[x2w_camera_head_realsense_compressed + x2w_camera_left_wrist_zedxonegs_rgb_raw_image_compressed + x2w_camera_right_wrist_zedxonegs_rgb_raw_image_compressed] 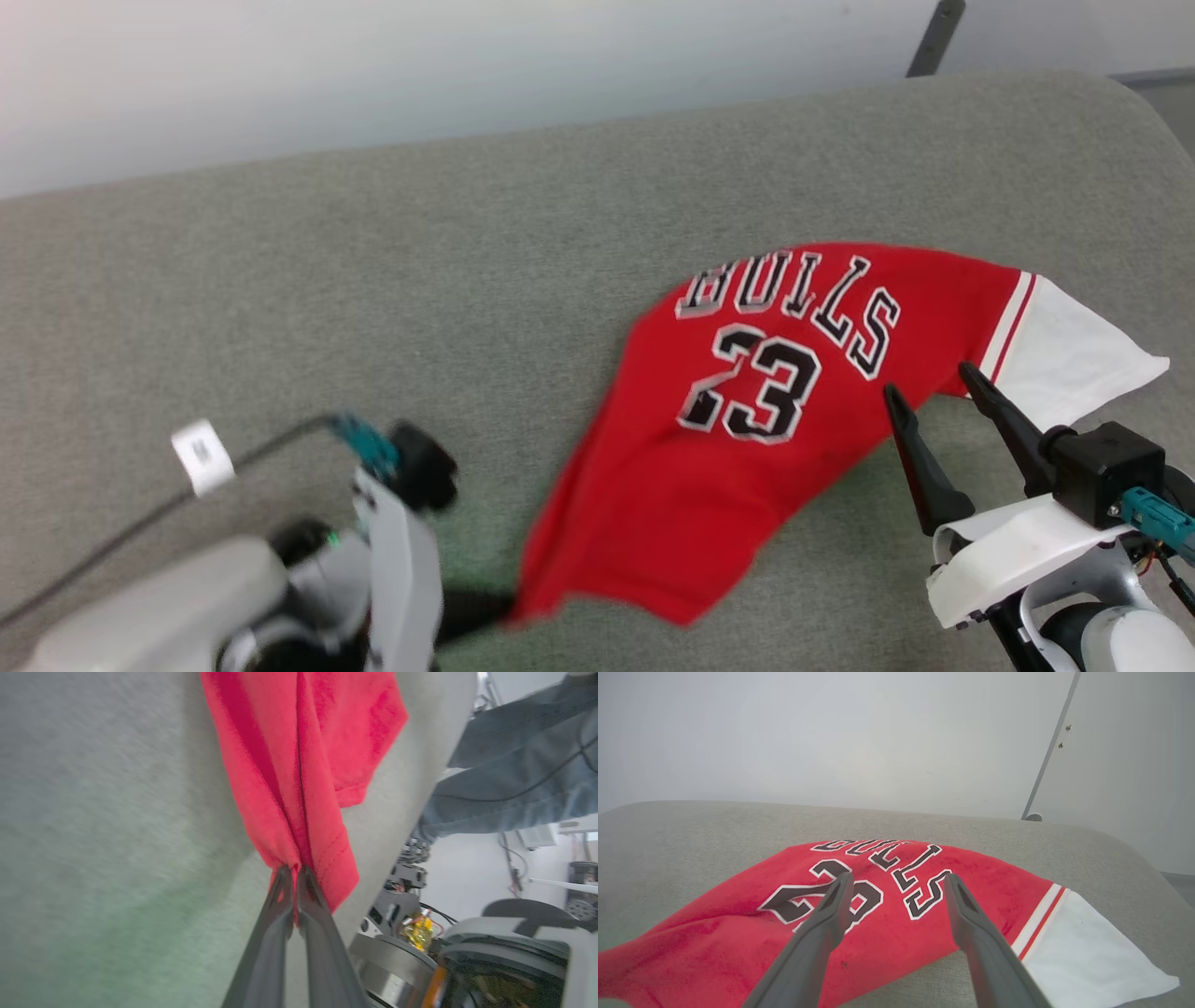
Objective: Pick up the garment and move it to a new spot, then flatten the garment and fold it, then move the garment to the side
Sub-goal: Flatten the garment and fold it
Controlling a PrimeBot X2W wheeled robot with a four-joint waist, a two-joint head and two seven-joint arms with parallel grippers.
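Red garment [747, 420] (head view): lies print-up on the grey cushion [373, 280].
Left gripper [294, 875] (left wrist view): pressed together on its hem; we judge the relocating step in hand.
Right gripper [897, 879] (right wrist view): spread near the print; next we need a second grasp.

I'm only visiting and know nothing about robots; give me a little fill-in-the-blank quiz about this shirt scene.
The shirt bears the number ____.
Its sleeve is coloured ____.
The left end effector is shut on the shirt's ____ hem.
The right end effector, fingers apart, holds ____.
Missing words: 23; white; red; nothing.
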